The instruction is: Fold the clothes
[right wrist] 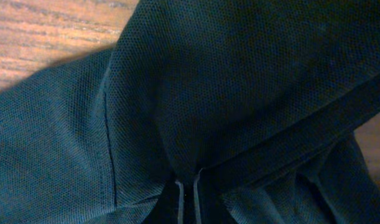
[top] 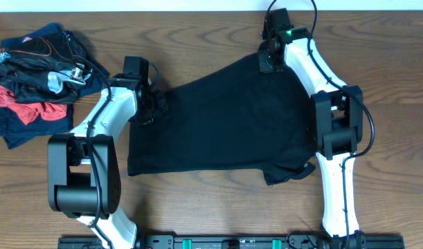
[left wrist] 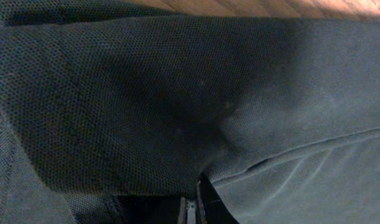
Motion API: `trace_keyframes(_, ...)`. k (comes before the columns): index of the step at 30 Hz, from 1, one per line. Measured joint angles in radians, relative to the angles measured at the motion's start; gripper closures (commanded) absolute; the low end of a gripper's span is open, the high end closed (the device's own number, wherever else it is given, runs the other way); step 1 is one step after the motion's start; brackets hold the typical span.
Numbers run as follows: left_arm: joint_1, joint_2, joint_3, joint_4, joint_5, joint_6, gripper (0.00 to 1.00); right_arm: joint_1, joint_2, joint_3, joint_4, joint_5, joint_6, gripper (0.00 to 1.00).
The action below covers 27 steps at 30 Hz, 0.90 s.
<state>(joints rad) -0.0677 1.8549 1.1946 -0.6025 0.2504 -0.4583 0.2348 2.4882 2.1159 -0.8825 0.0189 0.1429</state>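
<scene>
A large black T-shirt [top: 225, 124] lies spread across the middle of the wooden table. My left gripper [top: 153, 105] is shut on the shirt's upper left corner; its wrist view is filled with black mesh fabric [left wrist: 177, 93] pinched between the fingers [left wrist: 191, 208]. My right gripper [top: 269, 61] is shut on the shirt's upper right corner; its wrist view shows bunched black fabric [right wrist: 239, 93] held between the fingers [right wrist: 188, 199]. A sleeve sticks out at the lower right [top: 289, 173].
A pile of other clothes [top: 34, 79], black, red and navy, lies at the table's far left. Bare wooden table [top: 197, 200] shows in front of the shirt. The arm bases stand at the front edge.
</scene>
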Motion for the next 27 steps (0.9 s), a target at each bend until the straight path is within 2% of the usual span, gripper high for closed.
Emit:
trace_keyframes(13, 0.0, -0.049, 0.027, 0.004, -0.13, 0.014, 0.94, 0.004, 0.025, 0.23, -0.237, 0.059, 0.005, 0.99)
trace_keyframes(20, 0.0, -0.053, 0.044, 0.084, -0.168, 0.018, 0.94, -0.008, 0.025, 0.389, -0.363, 0.068, 0.005, 0.99)
trace_keyframes(27, 0.035, -0.053, 0.048, 0.122, -0.182, 0.019, 0.94, -0.038, 0.025, 0.435, -0.487, 0.068, 0.005, 0.99)
